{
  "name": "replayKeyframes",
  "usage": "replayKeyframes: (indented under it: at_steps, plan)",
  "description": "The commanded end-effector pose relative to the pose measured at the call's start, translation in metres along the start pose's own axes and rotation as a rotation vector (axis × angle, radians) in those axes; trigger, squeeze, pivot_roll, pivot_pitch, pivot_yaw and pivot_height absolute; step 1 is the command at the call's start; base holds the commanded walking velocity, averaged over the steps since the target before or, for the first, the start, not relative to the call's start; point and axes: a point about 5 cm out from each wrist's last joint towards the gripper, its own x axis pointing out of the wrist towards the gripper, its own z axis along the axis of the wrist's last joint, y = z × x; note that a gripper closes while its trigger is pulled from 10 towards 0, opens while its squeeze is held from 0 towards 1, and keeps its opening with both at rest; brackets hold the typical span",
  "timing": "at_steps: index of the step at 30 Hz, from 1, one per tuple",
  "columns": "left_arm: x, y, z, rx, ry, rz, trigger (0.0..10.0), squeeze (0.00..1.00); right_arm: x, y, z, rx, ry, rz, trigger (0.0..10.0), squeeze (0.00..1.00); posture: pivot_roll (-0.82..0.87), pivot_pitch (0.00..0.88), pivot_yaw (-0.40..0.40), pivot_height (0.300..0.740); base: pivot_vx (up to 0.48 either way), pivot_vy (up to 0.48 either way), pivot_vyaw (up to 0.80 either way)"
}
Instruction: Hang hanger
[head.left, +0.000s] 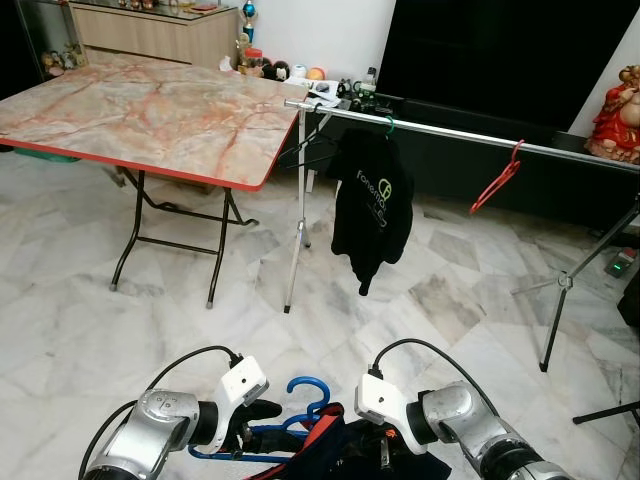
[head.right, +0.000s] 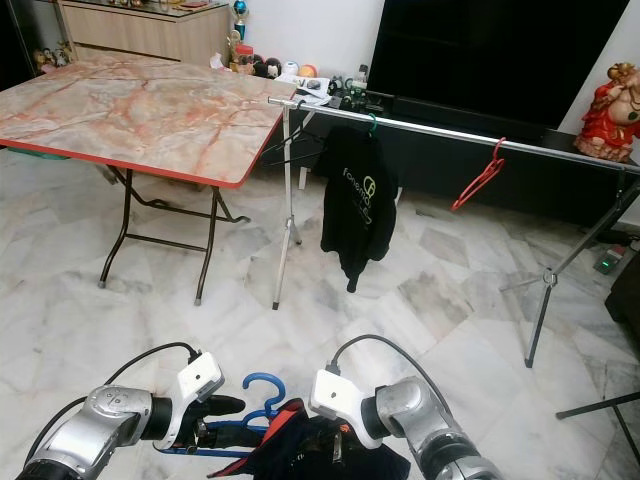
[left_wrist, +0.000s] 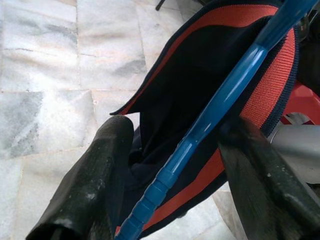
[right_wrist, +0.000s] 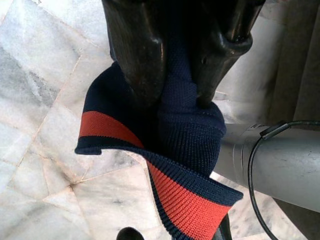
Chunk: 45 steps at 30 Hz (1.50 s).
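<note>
Blue hanger (head.left: 300, 410) sits low at 6 o'clock, between both arms, with a navy garment with red-orange band (right_wrist: 185, 165) draped on it. Left claw (left_wrist: 175, 165) straddles the hanger's bar, fingers (left_wrist: 90, 180) apart either side, not clamped. Right claw (right_wrist: 182, 65) is pinched on the garment's knit edge. Clothes rail (head.left: 460, 130) runs across at 12–2 o'clock, carrying a black hoodie (head.left: 370, 205) on a green hook, a red hanger (head.left: 497, 182) further right, and a black hanger (head.left: 312, 150) near its left post. Marble-top folding worktop (head.left: 150, 110) at 10 o'clock. Red figurine (head.left: 615, 110) at 2 o'clock. White marble floor (head.left: 80, 340) throughout.
</note>
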Motion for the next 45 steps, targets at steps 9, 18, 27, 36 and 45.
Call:
replayKeyframes:
  at_steps: [9, 18, 27, 36, 45]
  plan:
    - [0.005, -0.004, 0.006, 0.014, -0.015, -0.02, 4.6, 0.0, -0.002, 0.0, 0.0, -0.007, -0.014, 0.003, 10.0, 0.0, 0.19, 0.0, -0.16, 0.74, 0.0, 0.0, 0.0]
    - [0.007, -0.008, 0.007, 0.016, -0.012, -0.044, 0.0, 0.0, -0.001, -0.001, 0.005, -0.01, -0.028, 0.006, 10.0, 0.0, 0.19, 0.0, -0.159, 0.74, 0.0, 0.0, 0.0]
    - [0.01, -0.012, 0.008, 0.011, -0.019, -0.071, 0.0, 0.0, 0.001, -0.001, 0.006, -0.008, -0.03, 0.002, 10.0, 0.0, 0.19, 0.0, -0.159, 0.74, 0.0, 0.0, 0.0]
    - [0.008, -0.011, 0.008, 0.001, -0.02, -0.068, 0.0, 0.0, 0.0, -0.005, 0.006, 0.01, -0.053, -0.065, 10.0, 0.0, 0.19, 0.0, -0.159, 0.74, 0.0, 0.0, 0.0]
    - [0.009, -0.013, 0.006, -0.006, -0.017, -0.071, 0.0, 0.0, -0.001, -0.006, 0.01, 0.079, -0.178, -0.111, 10.0, 0.0, 0.19, 0.0, -0.158, 0.74, 0.0, 0.0, 0.0]
